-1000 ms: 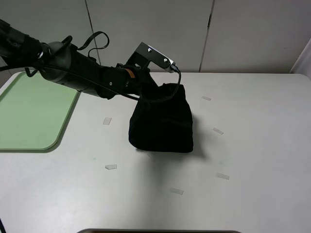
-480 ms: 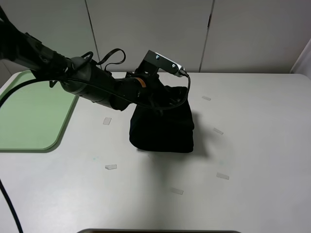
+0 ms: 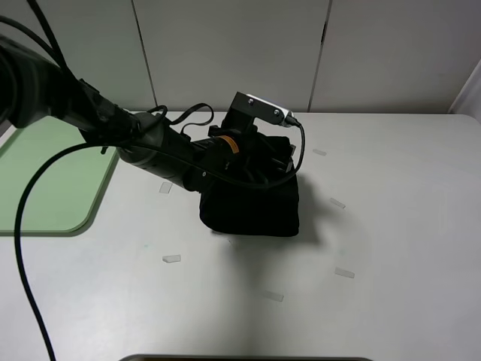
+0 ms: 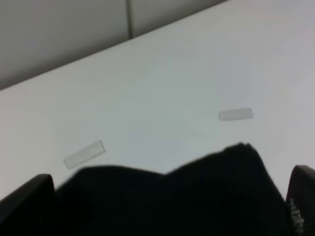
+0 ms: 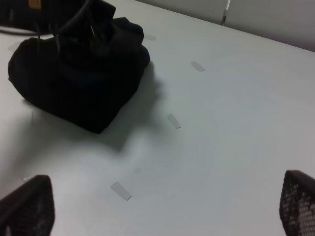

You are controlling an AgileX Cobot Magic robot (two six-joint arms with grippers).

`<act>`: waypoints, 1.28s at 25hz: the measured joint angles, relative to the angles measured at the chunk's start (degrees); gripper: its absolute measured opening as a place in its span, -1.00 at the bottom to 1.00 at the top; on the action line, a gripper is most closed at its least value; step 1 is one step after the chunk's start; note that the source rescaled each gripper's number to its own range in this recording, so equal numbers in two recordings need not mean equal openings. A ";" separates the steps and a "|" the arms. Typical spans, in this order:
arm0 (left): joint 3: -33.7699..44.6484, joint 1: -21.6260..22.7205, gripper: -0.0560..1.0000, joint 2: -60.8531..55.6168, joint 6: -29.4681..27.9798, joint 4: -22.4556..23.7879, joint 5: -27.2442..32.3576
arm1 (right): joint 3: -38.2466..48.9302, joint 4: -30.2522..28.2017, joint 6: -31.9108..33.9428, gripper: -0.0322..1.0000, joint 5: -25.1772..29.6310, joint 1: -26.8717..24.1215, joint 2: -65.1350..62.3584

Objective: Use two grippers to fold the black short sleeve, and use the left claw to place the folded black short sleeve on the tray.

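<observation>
The black short sleeve point(image 3: 252, 203) lies folded in a thick bundle in the middle of the white table. My left gripper point(image 3: 272, 156) reaches across from the left and is still well above the bundle's far part. In the left wrist view its fingers point(image 4: 24, 201) stand wide apart at the frame's edges, with the black fabric point(image 4: 167, 191) showing below between them. The pale green tray point(image 3: 45, 180) lies at the table's left edge, away from the shirt. My right gripper point(image 5: 162, 206) is open and empty, looking at the bundle point(image 5: 78, 78) from a distance; it is out of the high view.
Several small clear tape strips lie on the table point(image 3: 391, 226) around the bundle, such as one point(image 3: 171, 259) at the front left and one point(image 3: 337, 203) to the right. A pale wall stands behind the table's far edge.
My left arm has reached farther right and come down, so the gripper and its camera box now sit lower over the bundle's far edge. The bundle has hardly moved.
</observation>
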 joint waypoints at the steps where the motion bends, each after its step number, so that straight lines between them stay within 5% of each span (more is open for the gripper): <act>1: 0.00 -0.26 0.84 0.66 -0.13 0.00 -0.89 | 0.00 0.00 0.00 1.00 0.00 0.00 0.00; 32: 0.62 -1.86 0.82 13.91 -1.77 0.46 -28.44 | 0.00 0.04 0.00 1.00 0.00 0.00 0.00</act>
